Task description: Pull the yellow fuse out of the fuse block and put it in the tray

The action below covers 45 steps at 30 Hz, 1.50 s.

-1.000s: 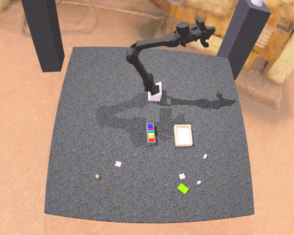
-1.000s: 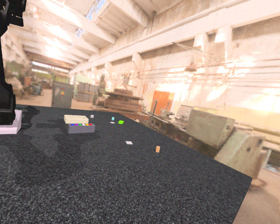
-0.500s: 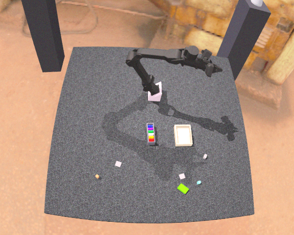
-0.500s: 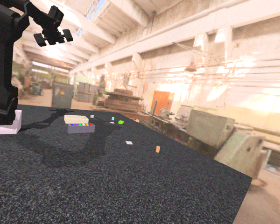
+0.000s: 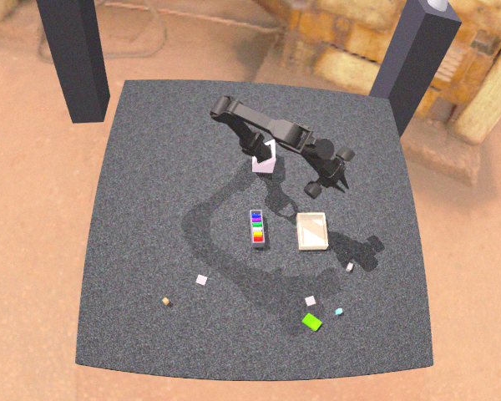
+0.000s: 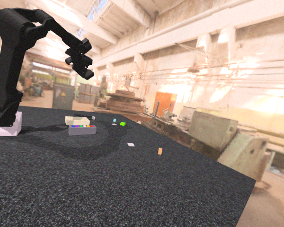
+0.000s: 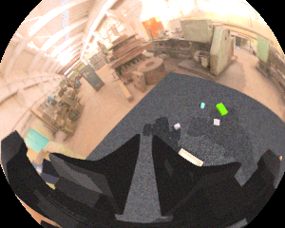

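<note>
Six coloured fuses sit in a row in the grey fuse block (image 5: 257, 228), and the yellow fuse (image 5: 257, 233) is the fifth from the blue end, with the white one on one side and the red one at the near end touching it on the other; it is seated in its slot, only its top edge standing above the block's rim; the cream tray (image 5: 312, 230) lies just beside the block on the worktop (image 5: 155, 215), apart from it. My hand (image 5: 337, 179) hangs high above the worktop, behind the tray and well apart from the block; its fingers stand narrow with a thin gap between them and pinch nothing.

I judge the fuse to be small, light and rigid, probably smooth-sided, so it may slip if I take too little of it; the slot may grip it a little, so the pull wants to be straight and steady, not a tilt that would drag it against the block's wall. The only place to take hold is the exposed top; the neighbours crowd its faces along the row, so I mean to pinch across the row, on the two ends that face the block's long walls; whether there is room there I cannot tell at this range. I must first spread my fingers a little wider than the fuse, then come down squarely over it.
</note>
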Tool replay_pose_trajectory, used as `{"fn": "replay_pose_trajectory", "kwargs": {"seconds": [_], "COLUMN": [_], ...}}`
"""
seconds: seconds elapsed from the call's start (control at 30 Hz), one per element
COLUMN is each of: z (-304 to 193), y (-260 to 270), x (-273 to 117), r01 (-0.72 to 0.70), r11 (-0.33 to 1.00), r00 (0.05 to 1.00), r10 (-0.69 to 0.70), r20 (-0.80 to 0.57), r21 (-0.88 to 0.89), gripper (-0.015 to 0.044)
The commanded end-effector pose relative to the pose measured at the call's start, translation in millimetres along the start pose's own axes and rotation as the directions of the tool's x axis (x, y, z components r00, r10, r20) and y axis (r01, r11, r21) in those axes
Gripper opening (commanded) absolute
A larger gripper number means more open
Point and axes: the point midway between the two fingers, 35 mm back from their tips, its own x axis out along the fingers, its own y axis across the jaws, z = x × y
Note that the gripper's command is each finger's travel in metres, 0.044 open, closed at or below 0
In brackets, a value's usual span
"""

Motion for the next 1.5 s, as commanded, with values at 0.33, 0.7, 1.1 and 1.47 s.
{"fn": "replay_pose_trajectory", "kwargs": {"seconds": [0.33,0.7,1.1,1.47], "z": [-99,-165,-163,-170], "y": [-185,-260,-265,-269], "x": [0,-28,-30,-24], "r01": [0.545,0.443,0.443,0.442], "r11": [0.214,-0.559,-0.559,-0.559], "r00": [0.810,0.534,0.534,0.534], "r10": [-0.382,-0.464,-0.464,-0.464], "r20": [-0.445,-0.707,-0.707,-0.707], "r21": [0.810,0.701,0.701,0.701], "gripper": [0.0066,0.0066,0.0066,0.0066]}}
